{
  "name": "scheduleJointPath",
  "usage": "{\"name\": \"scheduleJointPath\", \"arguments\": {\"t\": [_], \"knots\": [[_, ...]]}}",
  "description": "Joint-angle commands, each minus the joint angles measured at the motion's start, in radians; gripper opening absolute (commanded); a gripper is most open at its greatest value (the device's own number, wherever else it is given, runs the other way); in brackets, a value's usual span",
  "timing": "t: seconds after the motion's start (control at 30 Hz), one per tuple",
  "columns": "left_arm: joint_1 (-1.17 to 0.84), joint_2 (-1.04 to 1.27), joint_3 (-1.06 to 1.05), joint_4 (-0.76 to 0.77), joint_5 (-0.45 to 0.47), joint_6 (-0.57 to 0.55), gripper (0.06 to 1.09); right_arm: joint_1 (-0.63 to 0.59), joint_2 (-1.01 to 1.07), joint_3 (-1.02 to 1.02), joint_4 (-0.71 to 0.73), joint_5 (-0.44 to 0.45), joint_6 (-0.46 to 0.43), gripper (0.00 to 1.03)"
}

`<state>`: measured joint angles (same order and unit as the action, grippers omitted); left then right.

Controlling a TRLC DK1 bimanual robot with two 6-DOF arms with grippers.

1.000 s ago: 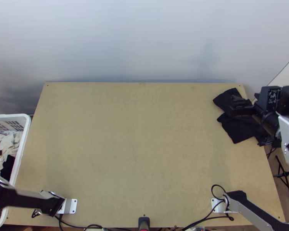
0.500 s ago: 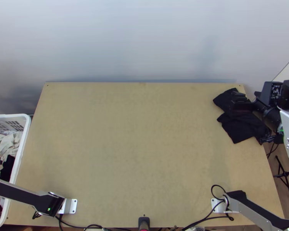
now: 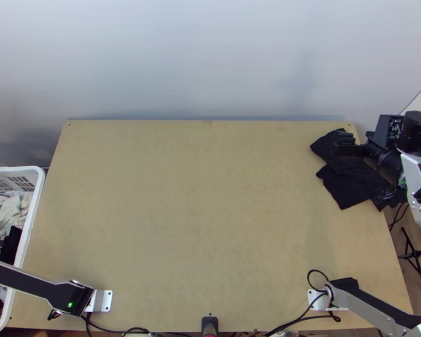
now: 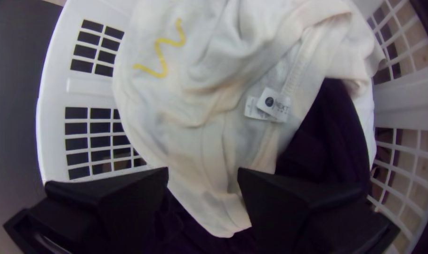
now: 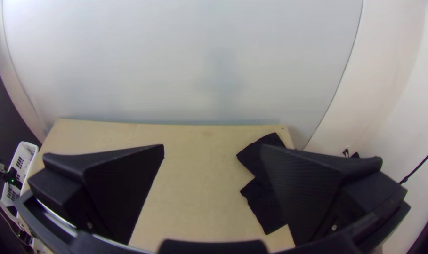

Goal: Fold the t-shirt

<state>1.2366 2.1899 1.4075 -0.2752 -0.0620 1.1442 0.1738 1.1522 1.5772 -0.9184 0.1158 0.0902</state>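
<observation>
Soft, fairly even light falls on the surface (image 3: 199, 213), with faint shadows on the pale wall (image 3: 210, 62) and little detail in the black cloth (image 3: 345, 188). Both wrist views bend straight edges and darken at corners.

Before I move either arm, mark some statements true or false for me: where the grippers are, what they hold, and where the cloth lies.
1. The left gripper is at the white basket. True.
2. Its fingers are shut together. False: they stand apart, with the pale garment seen between them.
3. The pale garment bears a yellow squiggle. True.
4. The black cloth lies at the table's near left corner. False: it lies toward the far right.
5. The right gripper is open. True.
6. The basket stands at the table's right side. False: it is at the left.
</observation>
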Motion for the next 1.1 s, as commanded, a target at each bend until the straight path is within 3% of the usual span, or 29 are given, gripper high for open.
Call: {"name": "scheduleJointPath", "arguments": {"t": [0.0,0.07,0.17,0.2,0.23,0.4,0.5,0.67,1.07], "knots": [[0.001,0.057,0.011,0.004,-0.006,-0.018,0.55,0.001,0.004,0.006,0.001,-0.001,-0.001,0.96],[0.003,0.074,0.013,0.004,-0.006,-0.027,0.42,0.001,0.004,0.006,0.001,0.001,-0.007,0.96],[0.004,0.099,0.010,-0.002,-0.006,-0.043,0.29,-0.002,0.004,0.009,0.001,0.001,-0.007,0.96],[0.006,0.105,0.010,-0.005,-0.006,-0.046,0.15,-0.002,0.004,0.012,0.003,0.001,-0.007,0.96],[0.006,0.107,0.011,-0.007,-0.006,-0.052,0.10,-0.002,0.006,0.017,0.001,0.001,-0.007,0.96],[0.012,0.059,0.011,-0.025,0.036,-0.081,0.10,-0.002,0.011,0.037,0.003,0.001,-0.007,0.96],[0.012,0.021,0.051,-0.121,0.082,-0.153,0.10,-0.002,0.014,0.038,0.003,-0.001,-0.006,0.96],[0.017,-0.104,0.166,-0.354,0.257,-0.314,0.10,-0.002,0.012,0.053,0.001,-0.001,-0.004,0.96],[-0.071,-0.496,0.309,-0.759,0.588,-0.486,0.10,-0.031,-0.012,0.043,0.007,-0.001,0.008,0.97]]}}
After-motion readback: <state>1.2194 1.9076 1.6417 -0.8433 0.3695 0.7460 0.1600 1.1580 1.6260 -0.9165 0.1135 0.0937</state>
